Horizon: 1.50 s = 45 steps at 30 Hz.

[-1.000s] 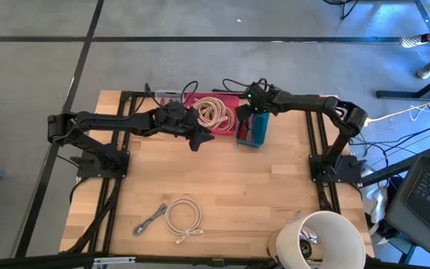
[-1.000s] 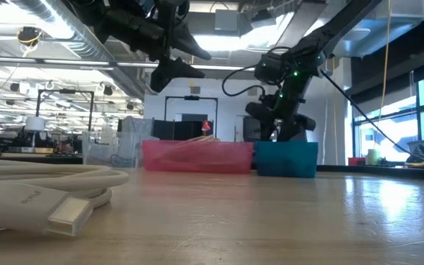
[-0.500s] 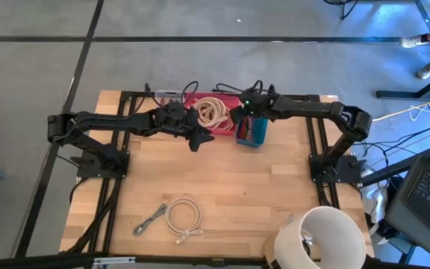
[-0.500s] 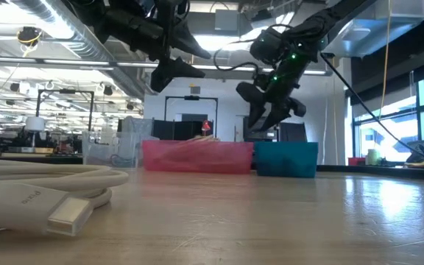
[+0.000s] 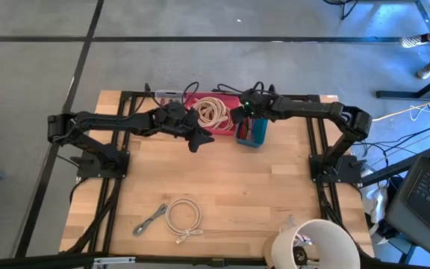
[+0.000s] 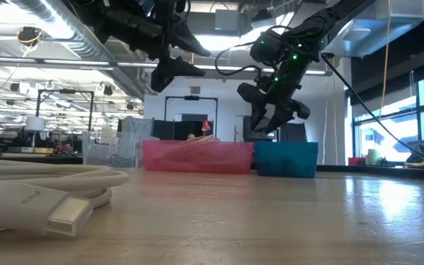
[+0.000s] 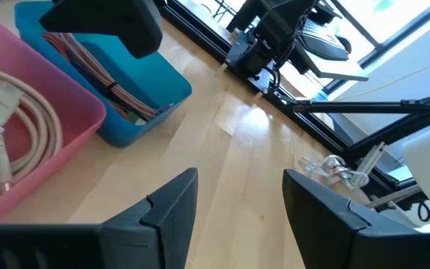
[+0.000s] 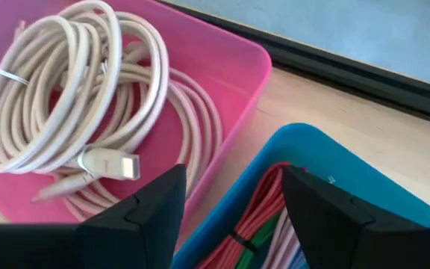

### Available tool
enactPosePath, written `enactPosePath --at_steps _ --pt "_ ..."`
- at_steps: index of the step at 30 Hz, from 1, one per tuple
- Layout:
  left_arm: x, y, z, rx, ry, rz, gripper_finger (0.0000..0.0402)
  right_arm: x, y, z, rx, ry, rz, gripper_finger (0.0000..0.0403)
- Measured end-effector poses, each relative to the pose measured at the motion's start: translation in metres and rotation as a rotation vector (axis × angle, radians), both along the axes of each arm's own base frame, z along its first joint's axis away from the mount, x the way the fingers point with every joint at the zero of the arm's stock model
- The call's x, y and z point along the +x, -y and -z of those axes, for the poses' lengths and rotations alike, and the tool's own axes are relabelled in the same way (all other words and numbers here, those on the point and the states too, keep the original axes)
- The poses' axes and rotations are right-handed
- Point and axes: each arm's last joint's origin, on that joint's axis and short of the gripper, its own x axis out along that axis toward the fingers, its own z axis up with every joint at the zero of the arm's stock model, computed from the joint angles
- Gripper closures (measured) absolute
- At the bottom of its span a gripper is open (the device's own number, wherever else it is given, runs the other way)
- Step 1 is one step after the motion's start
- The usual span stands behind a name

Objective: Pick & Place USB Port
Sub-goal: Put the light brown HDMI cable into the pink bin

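- USB cables: one cream coil (image 5: 183,217) is lying loose on the table (image 5: 237,187) at about 7 o'clock from table centre, well apart from both arms; more cream coils (image 8: 88,112) are sitting in the pink bin (image 8: 254,61) at 12 o'clock.
- Right gripper (image 5: 239,113) is hovering above the seam between pink bin and blue bin (image 5: 254,139); fingers (image 8: 327,205) are spread, pinching nothing.
- Left gripper (image 5: 200,139) is waiting just in front of the pink bin, jaws spread and empty.
- Risk: the right gripper, if descending on the shared bin walls, is likely striking a rim and shoving a bin.
- Risk: coils in the pink bin are overlapping, so a grab is probably lifting a tangle or snagging a plug (image 8: 113,164).
- Risk: coloured cable bundle (image 8: 263,224) in the blue bin is sitting near; a drifting approach could be closing on the wrong item.
- Risk: both grippers are crowding the 12 o'clock edge; collision seems possible.
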Motion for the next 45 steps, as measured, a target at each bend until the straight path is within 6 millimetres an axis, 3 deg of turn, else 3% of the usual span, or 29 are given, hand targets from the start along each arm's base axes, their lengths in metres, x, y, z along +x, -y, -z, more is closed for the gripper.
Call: enactPosePath --at_steps 33,45 --pt "0.0 0.0 0.0 0.005 0.0 0.002 0.0213 -0.007 0.0 0.006 0.179 -0.018 -0.12 0.0179" --pt "0.0 -0.001 0.0 0.016 0.0 0.001 0.0213 0.004 -0.022 0.004 0.183 -0.014 -0.241 0.0179"
